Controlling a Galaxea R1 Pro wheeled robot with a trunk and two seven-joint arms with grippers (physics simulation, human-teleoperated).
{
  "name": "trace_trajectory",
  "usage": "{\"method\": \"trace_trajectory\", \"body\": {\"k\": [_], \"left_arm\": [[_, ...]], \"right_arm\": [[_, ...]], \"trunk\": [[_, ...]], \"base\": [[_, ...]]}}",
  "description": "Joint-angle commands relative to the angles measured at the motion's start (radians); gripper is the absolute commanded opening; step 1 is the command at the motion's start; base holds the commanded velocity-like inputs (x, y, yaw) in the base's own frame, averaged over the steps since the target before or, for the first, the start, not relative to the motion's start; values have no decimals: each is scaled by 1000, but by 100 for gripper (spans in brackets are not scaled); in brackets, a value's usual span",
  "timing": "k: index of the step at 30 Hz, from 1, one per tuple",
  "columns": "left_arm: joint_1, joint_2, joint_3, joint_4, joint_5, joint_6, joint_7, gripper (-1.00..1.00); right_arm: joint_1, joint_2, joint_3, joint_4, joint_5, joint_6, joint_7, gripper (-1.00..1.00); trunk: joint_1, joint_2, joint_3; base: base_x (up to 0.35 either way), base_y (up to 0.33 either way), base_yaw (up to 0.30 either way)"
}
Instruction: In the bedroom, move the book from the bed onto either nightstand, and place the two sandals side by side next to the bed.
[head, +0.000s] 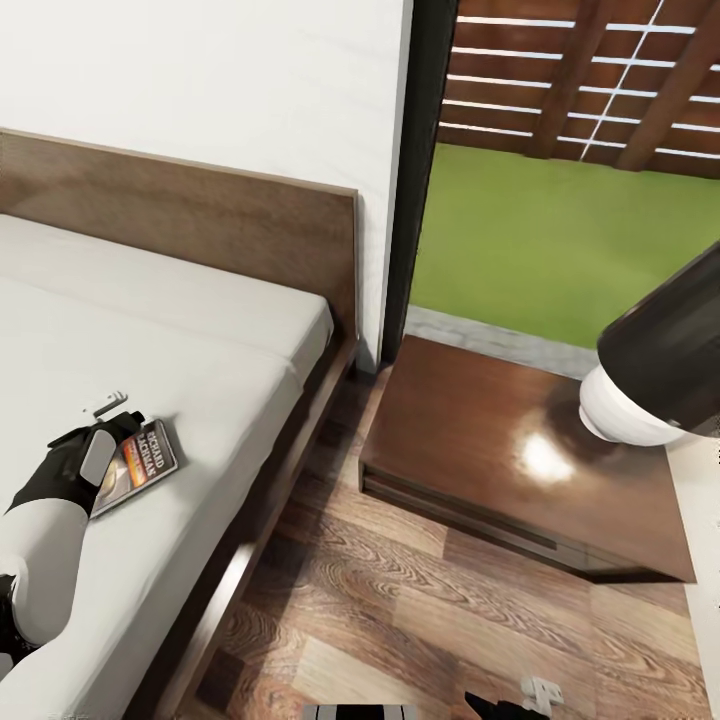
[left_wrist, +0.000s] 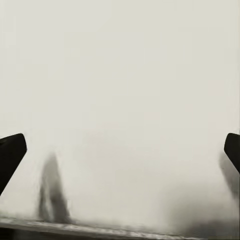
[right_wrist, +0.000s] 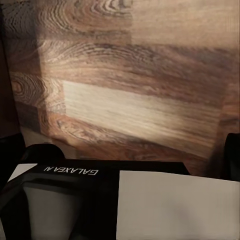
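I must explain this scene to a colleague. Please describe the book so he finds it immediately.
Start at the large bed with its off-white mattress. Near its side edge the left gripper partly covers the book: thin, flat, dark-covered, with an orange band and white lettering.

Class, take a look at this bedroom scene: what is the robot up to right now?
The robot's left gripper is down on the bed, right at the book, which lies flat on the mattress near the bed's edge. In the left wrist view its fingertips are spread wide. The nightstand stands beside the bed. The book is not yet lifted.
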Motion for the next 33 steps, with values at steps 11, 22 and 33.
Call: {"method": "trace_trajectory", "body": {"k": [11,22,33], "left_arm": [[0,0,1,38,11,8,7,100],[0,0,1,38,11,8,7,100],[0,0,1,38,11,8,7,100]], "right_arm": [[-1,0,1,1,-3,-2,3,100],[0,0,1,0,-3,-1,3,100],[0,0,1,1,-3,-1,3,100]], "trunk": [[0,0,-1],[0,0,-1],[0,0,0]], "base": [[-52,0,0],[-1,0,0],[0,0,-65]]}}
